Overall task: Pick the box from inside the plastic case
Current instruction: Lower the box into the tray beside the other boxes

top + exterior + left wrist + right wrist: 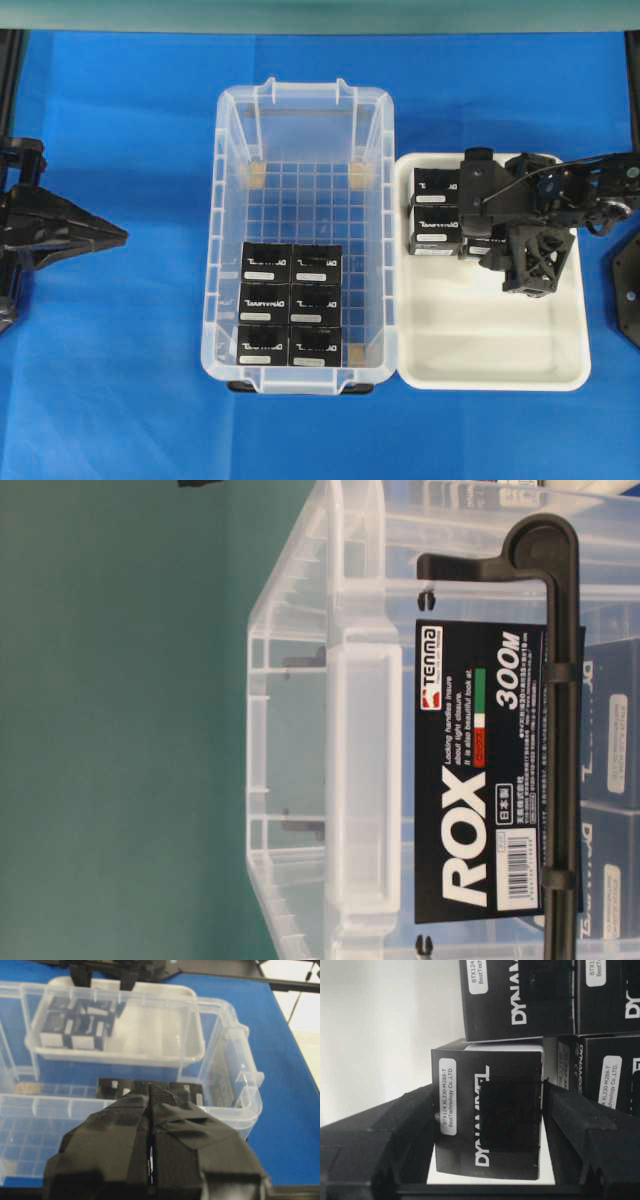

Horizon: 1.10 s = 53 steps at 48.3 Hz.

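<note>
Holding one box (pixel 487 1130) between its fingers, the right gripper (pixel 500 262) is above the white tray (pixel 500 372).
Six boxes fill the plastic case (pixel 228 240); left gripper (pixel 151 1110) is closed, empty.

Overhead looks straight down on the plastic case (pixel 303 235) and white tray (pixel 490 340). The table-level view presses against the case's labelled wall (pixel 480 780) — turned sideways. Left wrist peers across case toward tray — right wrist hugs tray boxes (pixel 487 1125).
</note>
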Available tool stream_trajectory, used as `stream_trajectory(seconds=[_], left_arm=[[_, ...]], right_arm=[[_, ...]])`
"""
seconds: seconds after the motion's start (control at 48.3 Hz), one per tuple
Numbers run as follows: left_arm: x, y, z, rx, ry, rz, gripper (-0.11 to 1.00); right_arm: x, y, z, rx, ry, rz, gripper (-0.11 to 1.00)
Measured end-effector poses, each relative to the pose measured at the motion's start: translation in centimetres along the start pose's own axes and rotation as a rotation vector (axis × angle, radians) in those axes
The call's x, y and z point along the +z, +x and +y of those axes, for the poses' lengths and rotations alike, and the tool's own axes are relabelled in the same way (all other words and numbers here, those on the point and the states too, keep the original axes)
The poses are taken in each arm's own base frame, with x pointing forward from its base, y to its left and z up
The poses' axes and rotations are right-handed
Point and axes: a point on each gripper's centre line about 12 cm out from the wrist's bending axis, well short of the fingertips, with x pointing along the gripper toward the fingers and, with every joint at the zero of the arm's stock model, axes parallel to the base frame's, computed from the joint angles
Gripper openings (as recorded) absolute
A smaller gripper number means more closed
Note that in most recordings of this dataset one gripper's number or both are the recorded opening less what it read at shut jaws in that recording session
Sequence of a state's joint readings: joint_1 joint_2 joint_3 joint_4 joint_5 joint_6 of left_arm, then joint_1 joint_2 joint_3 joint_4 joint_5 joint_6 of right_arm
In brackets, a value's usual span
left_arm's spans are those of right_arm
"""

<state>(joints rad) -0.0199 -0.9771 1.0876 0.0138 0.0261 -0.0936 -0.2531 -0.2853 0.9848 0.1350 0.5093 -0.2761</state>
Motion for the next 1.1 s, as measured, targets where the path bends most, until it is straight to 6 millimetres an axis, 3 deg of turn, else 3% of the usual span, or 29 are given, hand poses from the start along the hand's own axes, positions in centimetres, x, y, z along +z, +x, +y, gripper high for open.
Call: stream_trajectory(seconds=[0.373, 0.538, 0.807, 1.097], left_arm=[[0.0, 0.0, 0.0, 0.0, -0.002, 0.0, -0.05], [0.0, 0.0, 0.0, 0.0, -0.002, 0.0, -0.05], [0.0, 0.0, 0.0, 0.0, -0.002, 0.0, -0.05], [0.0, 0.0, 0.0, 0.0, 0.0, 0.0, -0.05]], right_arm=[[0.1, -0.1, -0.4, -0.005, 0.029, -0.002, 0.66], [1.0, -0.6, -0.5, -0.014, 0.021, -0.035, 0.95], [2.2, -1.8, -0.7, -0.036, -0.025, -0.063, 0.94], [4.0, -6.8, -0.4, -0.049, 0.016, -0.206, 0.94]])
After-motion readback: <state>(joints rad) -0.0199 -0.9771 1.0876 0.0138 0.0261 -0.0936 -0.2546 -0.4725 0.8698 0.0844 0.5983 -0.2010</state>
